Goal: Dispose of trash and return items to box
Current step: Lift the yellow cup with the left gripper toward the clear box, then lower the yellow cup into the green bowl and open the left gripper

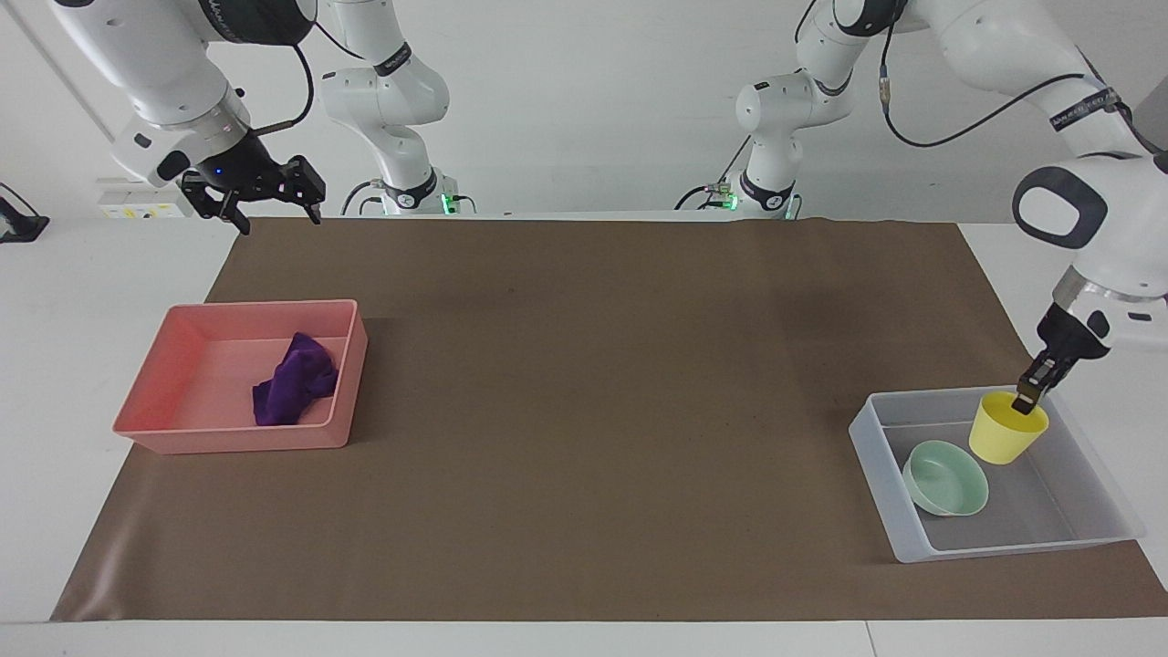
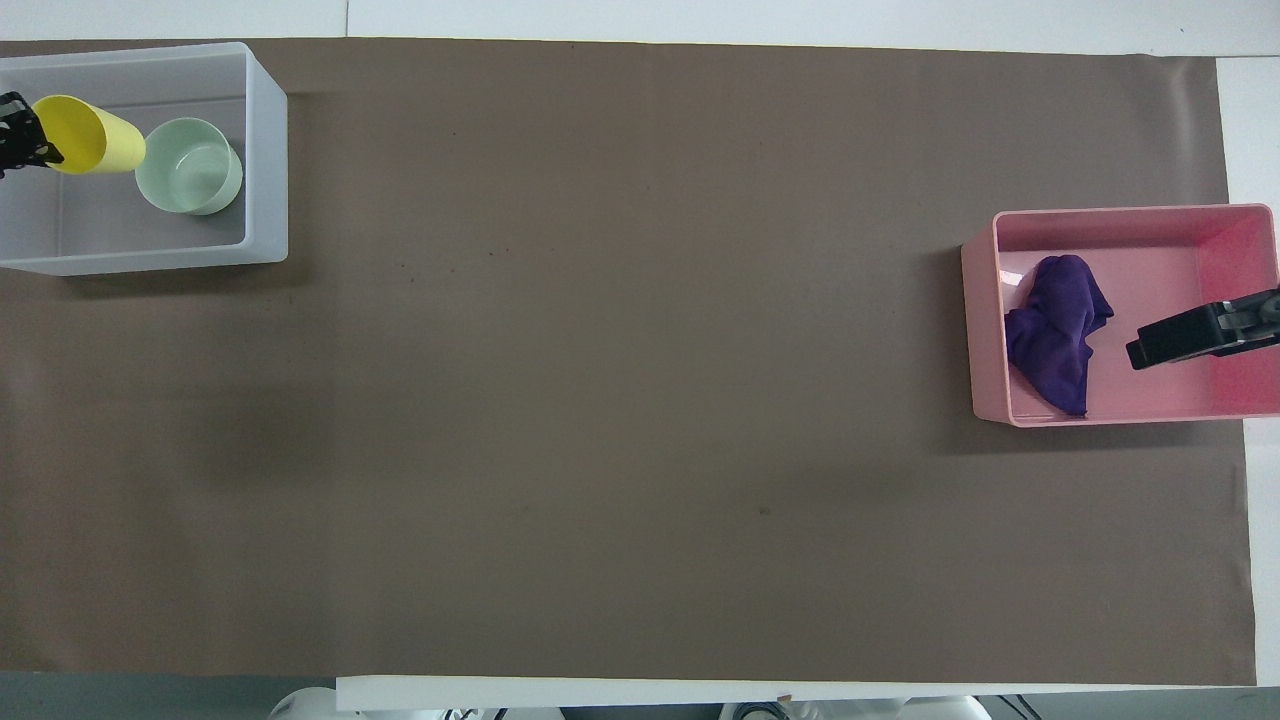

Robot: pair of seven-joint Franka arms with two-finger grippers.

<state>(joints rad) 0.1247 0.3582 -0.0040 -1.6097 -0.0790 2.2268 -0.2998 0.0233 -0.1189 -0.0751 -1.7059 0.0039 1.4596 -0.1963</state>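
Note:
My left gripper (image 1: 1027,401) is shut on the rim of the yellow cup (image 1: 1006,440). It holds the cup slightly tilted above the translucent greyish-white box (image 1: 876,474), at the left arm's end of the table. The cup (image 2: 95,148) hangs higher than the mint-green bowl (image 1: 946,477), which lies on the box floor. The purple cloth wad (image 1: 294,380) lies in the pink tray (image 1: 228,438) at the right arm's end. My right gripper (image 1: 274,217) is open and empty, raised over the pink tray.
A brown mat (image 1: 584,411) covers most of the table. In the overhead view the right gripper (image 2: 1195,337) covers part of the pink tray (image 2: 1120,220), beside the cloth (image 2: 1055,330). The box (image 2: 265,150) and bowl (image 2: 188,166) show at the top corner.

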